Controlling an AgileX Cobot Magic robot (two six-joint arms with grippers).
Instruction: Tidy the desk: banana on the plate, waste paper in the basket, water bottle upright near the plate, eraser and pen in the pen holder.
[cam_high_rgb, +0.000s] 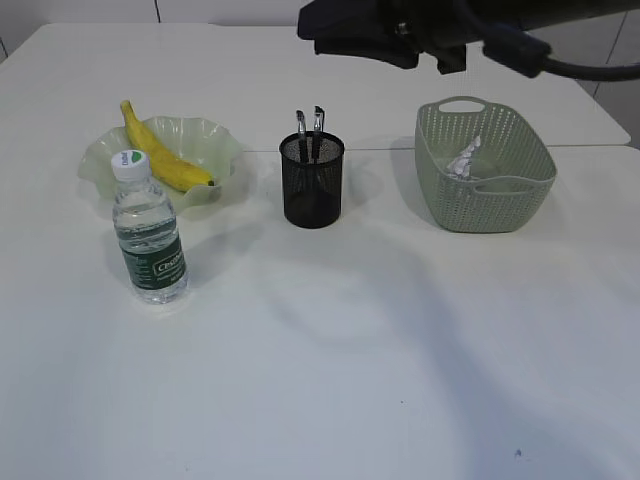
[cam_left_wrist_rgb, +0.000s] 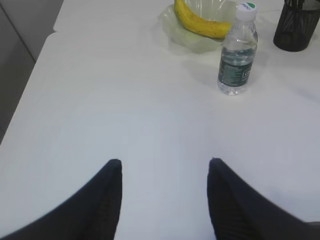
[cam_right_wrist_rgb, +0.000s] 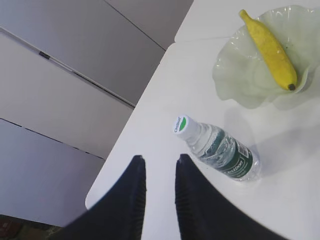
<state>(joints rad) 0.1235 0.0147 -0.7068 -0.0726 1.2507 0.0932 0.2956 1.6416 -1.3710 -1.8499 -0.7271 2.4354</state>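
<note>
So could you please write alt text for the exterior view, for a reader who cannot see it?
A white table holds a banana on a green plate, an upright water bottle in front of it, a black mesh pen holder with pens in the middle, and a green basket containing crumpled paper on the right.

1 banana (cam_high_rgb: 165, 152), 1 plate (cam_high_rgb: 215, 135), 1 bottle (cam_high_rgb: 148, 230), 1 holder (cam_high_rgb: 312, 182), 2 pens (cam_high_rgb: 308, 132), 1 basket (cam_high_rgb: 482, 195), 1 paper wad (cam_high_rgb: 465, 158).
</note>
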